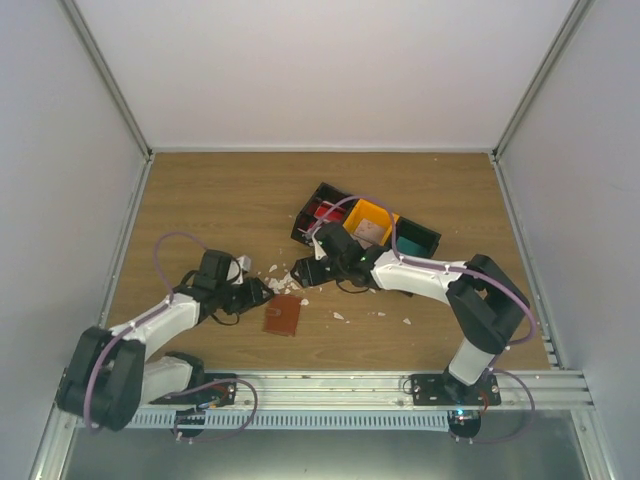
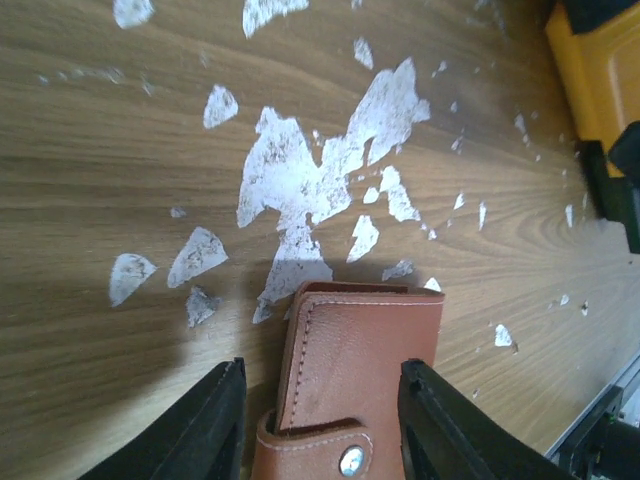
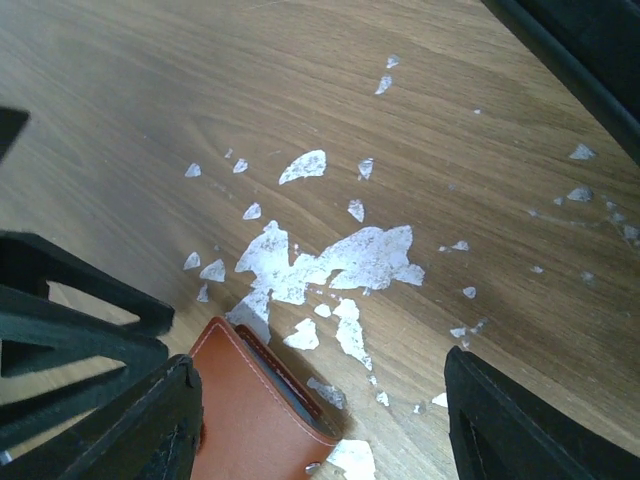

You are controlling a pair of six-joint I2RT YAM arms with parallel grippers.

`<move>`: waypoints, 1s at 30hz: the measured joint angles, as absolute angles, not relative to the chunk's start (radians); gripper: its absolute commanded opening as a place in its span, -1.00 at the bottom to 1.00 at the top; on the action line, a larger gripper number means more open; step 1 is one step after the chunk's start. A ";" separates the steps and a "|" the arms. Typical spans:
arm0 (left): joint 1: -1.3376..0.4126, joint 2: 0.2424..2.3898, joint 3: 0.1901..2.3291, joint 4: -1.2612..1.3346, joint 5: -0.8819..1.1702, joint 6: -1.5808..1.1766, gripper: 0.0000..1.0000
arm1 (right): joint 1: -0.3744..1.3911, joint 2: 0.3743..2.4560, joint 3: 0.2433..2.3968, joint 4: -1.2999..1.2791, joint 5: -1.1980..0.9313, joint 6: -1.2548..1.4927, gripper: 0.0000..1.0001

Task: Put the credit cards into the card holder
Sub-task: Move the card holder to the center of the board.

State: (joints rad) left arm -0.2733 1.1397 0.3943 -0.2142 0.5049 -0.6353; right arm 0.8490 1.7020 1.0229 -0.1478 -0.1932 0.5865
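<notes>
reddish-brown leather card holder point(image 2: 360, 340) folded shut on table point(image 2: 90, 250), no card loaded. left gripper point(image 2: 320, 365) half-open astride it, unclamped; right gripper point(image 3: 322, 360) wide, empty. all loading remains.

White torn scraps point(image 2: 290, 170) litter the wooden table point(image 1: 220, 200); a 3-compartment tray point(image 1: 365, 208) sits farther back.

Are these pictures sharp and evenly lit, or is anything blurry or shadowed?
Top external view: soft, even light, but the card holder looks small and coarse. Left wrist view: card holder sharp; a shadow darkens the table at lower left. Right wrist view: white scraps crisp, the gripper fingers slightly soft.
</notes>
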 measured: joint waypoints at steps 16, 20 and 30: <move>-0.506 1.433 0.523 -0.072 0.592 -0.592 -0.19 | 0.802 1.581 0.862 -0.138 -0.103 0.670 0.29; -0.542 1.480 0.525 -0.008 0.662 -0.588 -0.15 | 0.780 1.554 0.847 -0.139 -0.148 0.635 0.10; -0.535 1.307 0.523 -0.080 0.559 -0.596 -0.16 | 0.795 1.711 0.917 -0.118 -0.318 0.540 -0.08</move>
State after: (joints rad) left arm -0.5350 1.3071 0.5228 -0.0803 0.5594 -0.5964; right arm 0.7948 1.7111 0.9169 -0.1181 -0.3180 0.5404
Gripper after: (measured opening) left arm 0.426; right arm 0.454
